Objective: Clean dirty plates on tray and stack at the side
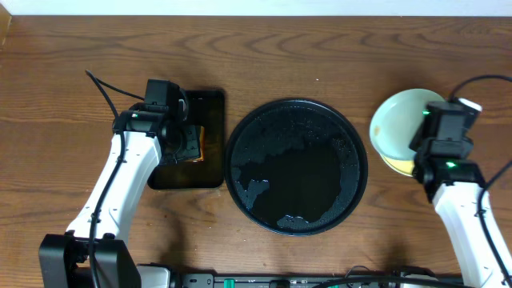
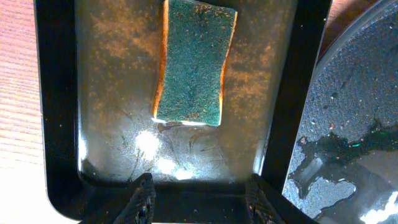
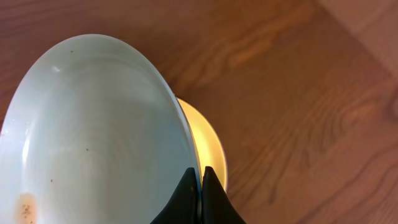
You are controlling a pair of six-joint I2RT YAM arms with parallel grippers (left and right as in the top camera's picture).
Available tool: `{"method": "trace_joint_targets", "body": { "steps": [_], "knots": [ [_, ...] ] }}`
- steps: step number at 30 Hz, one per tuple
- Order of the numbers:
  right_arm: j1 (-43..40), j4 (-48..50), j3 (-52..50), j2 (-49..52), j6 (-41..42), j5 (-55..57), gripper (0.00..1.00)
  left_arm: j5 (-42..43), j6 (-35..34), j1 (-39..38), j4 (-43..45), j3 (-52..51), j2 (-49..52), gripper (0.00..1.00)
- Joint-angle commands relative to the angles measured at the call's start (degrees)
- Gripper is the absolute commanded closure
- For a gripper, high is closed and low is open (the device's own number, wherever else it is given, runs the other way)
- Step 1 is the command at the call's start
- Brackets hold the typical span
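**Rim-clamped mint plate, right of tray**

Pale, glossy, with a faint brown smudge inside. It is tilted over the yellow plate on the tabletop. Its rim is pinched tight in the right claw. The black tray is wet. The left claw is half spread and empty, above the sponge.

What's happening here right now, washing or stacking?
Stacking, by the look of it. The right gripper is shut on the rim of a mint plate, holding it tilted over a yellow plate on the tabletop at the right. The round black tray is wet and has no plates on it. The left gripper hangs open above the small tray, where the sponge lies loose.
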Motion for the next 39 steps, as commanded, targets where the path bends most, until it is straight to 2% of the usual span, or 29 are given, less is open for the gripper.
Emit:
{"method": "trace_joint_targets", "body": {
  "steps": [1,6,11,15,17,21,25,26,27,29,30,31,39],
  "knots": [
    [-5.38,-0.33,-0.17,1.22,2.91,-8.37,0.99,-0.09,-0.76,0.13,-0.11,-0.13,0.07,0.51],
    [-9.94,-0.57,-0.20,6.34,3.89,-13.18,0.99,-0.11,-0.76,0.13,-0.15,-0.13,0.07,0.51],
    [-10.45,0.39,-0.20,10.14,3.87,-13.31,0.98,-0.11,-0.76,0.13,-0.13,-0.13,0.07,0.51],
    [-10.43,1.55,-0.17,10.34,3.85,-15.19,0.83,-0.11,-0.76,0.13,-0.13,-0.13,0.07,0.51],
    [-10.43,1.81,-0.17,10.34,3.80,-20.41,0.74,-0.09,-0.76,0.13,-0.09,-0.13,0.07,0.46],
    [-10.27,1.75,-0.17,10.34,1.60,-31.54,0.68,-0.11,-0.70,0.13,0.37,-0.13,0.09,0.43],
    [-7.15,0.15,-0.17,10.34,-5.09,-44.13,0.65,-0.09,0.17,0.13,2.32,-0.13,0.07,0.36],
    [-3.50,-0.94,-0.15,10.34,-8.48,-44.41,0.48,-0.11,0.17,0.13,3.15,-0.13,0.09,0.30],
    [-2.29,-1.40,-0.15,10.34,-9.35,-43.76,0.42,-0.09,0.17,0.13,3.10,-0.13,0.07,0.30],
    [0.15,-3.08,-0.11,10.34,-9.75,-40.35,0.17,-0.11,0.15,0.13,1.99,-0.13,0.09,0.29],
    [1.20,-4.50,-0.04,10.34,-9.77,-38.88,0.07,-0.13,0.15,0.13,1.05,-0.13,0.09,0.23],
    [1.97,-5.79,0.02,10.34,-9.79,-38.16,0.01,-0.13,0.13,0.13,0.02,-0.13,0.09,0.22],
    [6.01,-18.36,0.20,7.02,-8.41,-37.83,0.01,-0.09,-0.79,0.13,-11.98,-0.13,0.04,0.20]
  ]
}}
